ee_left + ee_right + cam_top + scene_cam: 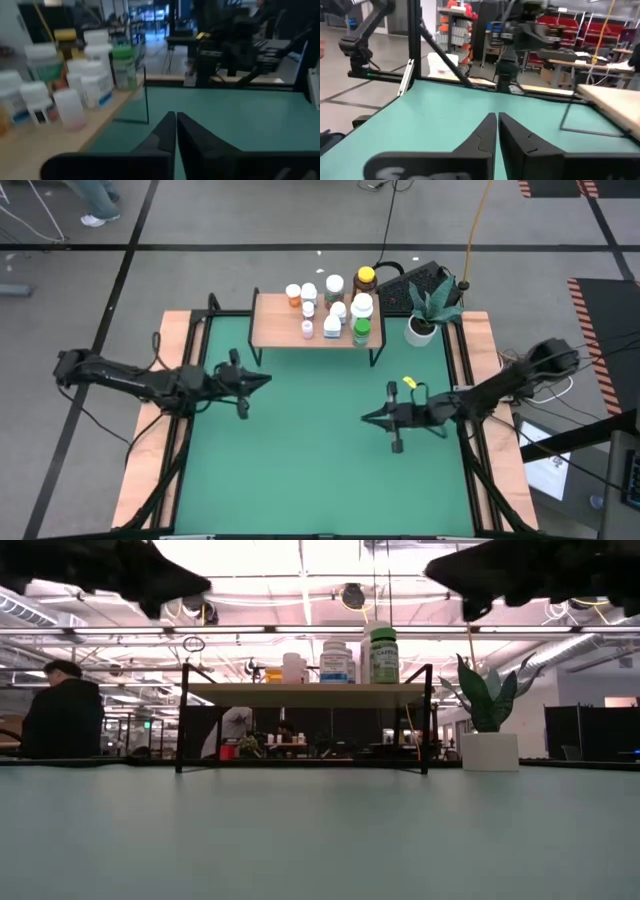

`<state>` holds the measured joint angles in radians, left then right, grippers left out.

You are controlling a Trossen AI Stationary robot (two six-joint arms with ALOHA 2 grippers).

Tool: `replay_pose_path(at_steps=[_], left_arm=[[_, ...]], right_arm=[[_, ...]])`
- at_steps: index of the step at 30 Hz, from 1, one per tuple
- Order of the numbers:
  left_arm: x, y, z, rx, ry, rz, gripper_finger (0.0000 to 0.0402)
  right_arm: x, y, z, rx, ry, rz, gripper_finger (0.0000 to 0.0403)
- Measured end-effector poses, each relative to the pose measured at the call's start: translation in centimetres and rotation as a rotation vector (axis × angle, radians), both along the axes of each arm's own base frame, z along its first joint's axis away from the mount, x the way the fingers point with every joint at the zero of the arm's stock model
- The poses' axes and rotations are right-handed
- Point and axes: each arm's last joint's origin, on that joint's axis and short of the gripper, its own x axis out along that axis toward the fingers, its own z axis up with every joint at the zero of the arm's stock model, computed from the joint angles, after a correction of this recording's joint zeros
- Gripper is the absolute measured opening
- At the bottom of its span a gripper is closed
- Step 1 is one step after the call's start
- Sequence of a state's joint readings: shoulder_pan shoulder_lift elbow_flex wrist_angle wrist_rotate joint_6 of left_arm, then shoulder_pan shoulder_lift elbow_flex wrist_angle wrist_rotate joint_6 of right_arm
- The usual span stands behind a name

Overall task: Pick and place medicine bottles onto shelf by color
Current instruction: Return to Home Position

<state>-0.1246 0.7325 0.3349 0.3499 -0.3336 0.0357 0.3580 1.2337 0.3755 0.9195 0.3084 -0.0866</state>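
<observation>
Wooden shelf (pixel 270 326) holds all medicine bottles (pixel 333 308); none on bench (pixel 310 460); left tool (pixel 265 380), right tool (pixel 367 417) closed, empty.

Blurred, unreadable medicine bottles (pixel 95 82), shelf (pixel 620 107) cut off at picture's edge

In the low view white ceiling strip lights (pixel 300 565) flare overhead — the flat green table top (pixel 310 470) lies evenly lit, shadows faint.

Shelf (pixel 272 325): light matt wood board on thin black metal legs (pixel 181 730). Medicine bottles (pixel 361 308): smooth plastic, 1 amber and translucent. Table (pixel 320 465): smooth matt green top, pale bare-wood side rails (pixel 145 470). Plant pot (pixel 420 332): smooth, white, matt.
</observation>
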Motion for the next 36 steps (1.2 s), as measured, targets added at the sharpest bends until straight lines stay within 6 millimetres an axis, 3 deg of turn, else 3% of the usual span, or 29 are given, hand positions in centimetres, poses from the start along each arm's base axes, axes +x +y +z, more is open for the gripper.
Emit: replay_pose_path(at_steps=[7, 12, 19, 36], left_arm=[[-3.2, 0.0, 1.5, 0.051, -0.057, -0.031, 0.0017], [-3.8, 0.0, 0.0, 0.016, -0.047, -0.035, 0.0004], [-3.8, -0.2, -4.6, -0.055, 0.016, -0.047, 0.0005], [-5.2, -0.2, -4.6, -0.013, -0.006, -0.083, 0.0009]], right_arm=[[-4.5, -2.1, 0.7, -0.01, -0.13, 0.107, 0.0002], [-6.3, -3.6, 0.3, 0.05, -0.188, 0.1, 0.0001], [-7.1, -4.0, -1.3, 0.063, -0.15, 0.188, 0.0], [-7.6, -4.1, -1.7, -0.007, -0.111, 0.199, 0.0]])
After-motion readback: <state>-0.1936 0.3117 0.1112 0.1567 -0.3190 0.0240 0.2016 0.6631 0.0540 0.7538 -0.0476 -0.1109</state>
